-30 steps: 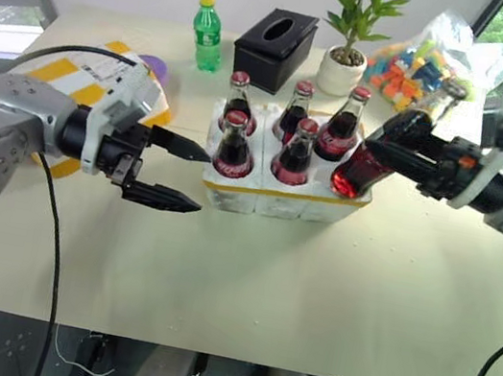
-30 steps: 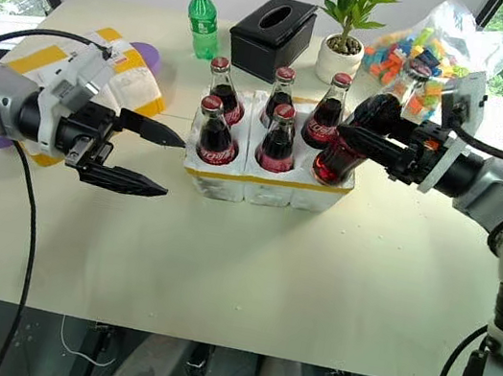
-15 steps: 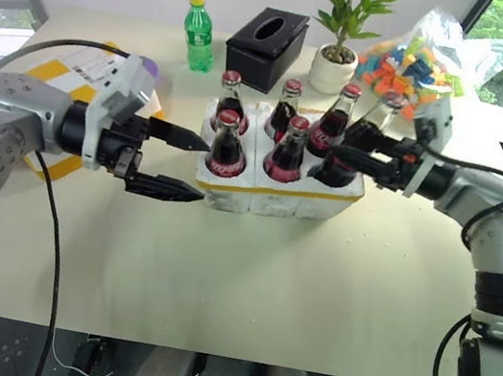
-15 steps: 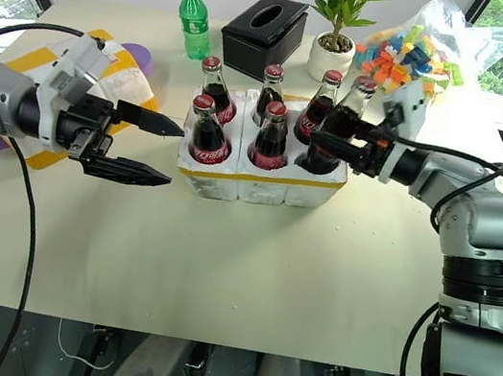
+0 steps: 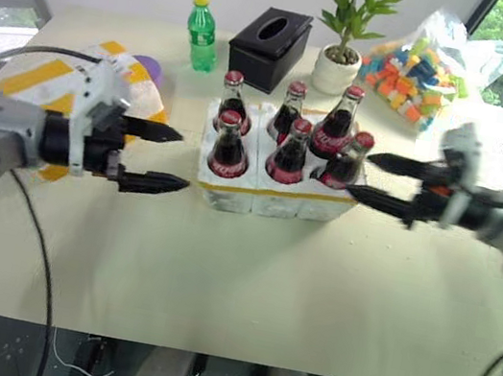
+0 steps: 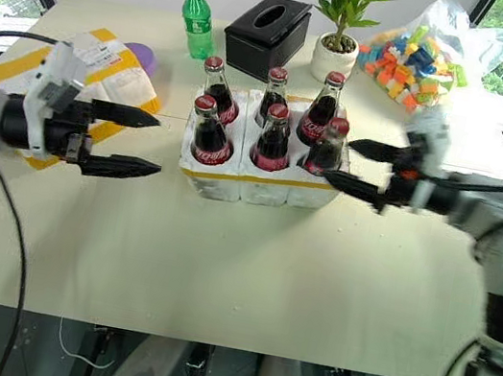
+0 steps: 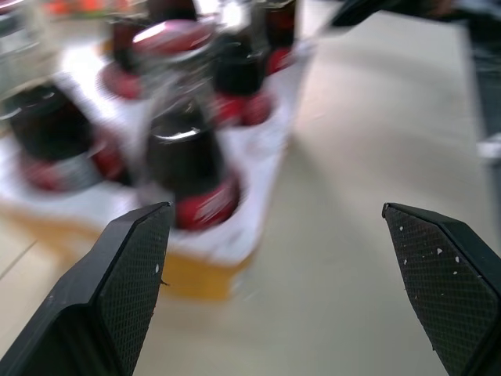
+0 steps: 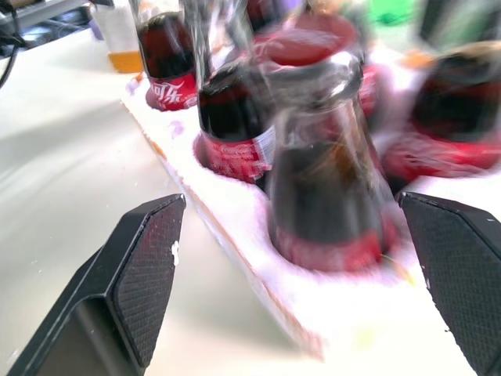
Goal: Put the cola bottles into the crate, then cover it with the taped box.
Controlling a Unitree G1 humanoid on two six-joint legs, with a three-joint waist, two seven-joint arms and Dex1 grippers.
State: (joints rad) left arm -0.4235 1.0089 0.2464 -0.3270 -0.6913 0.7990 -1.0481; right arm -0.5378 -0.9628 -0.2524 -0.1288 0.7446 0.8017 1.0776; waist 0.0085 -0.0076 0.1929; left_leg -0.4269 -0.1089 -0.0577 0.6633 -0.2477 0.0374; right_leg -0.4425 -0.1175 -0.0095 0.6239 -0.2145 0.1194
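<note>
- All six cola bottles (image 6: 266, 124) in crate (image 6: 262, 186); next: taped box (image 5: 63, 95).
- Box lies behind left gripper (image 5: 154, 157), nearer arm.
- L & R gripper (image 5: 384, 180) fingers spread, empty.

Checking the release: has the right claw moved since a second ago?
Yes. The right claw has let go of the last cola bottle, opened, and drawn back from the crate, toward the robot's right.

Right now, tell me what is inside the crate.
Six cola bottles stand in the crate, in two rows of three, red caps on. Their bases sit down in the wells, so the well bottoms are hidden.
</note>
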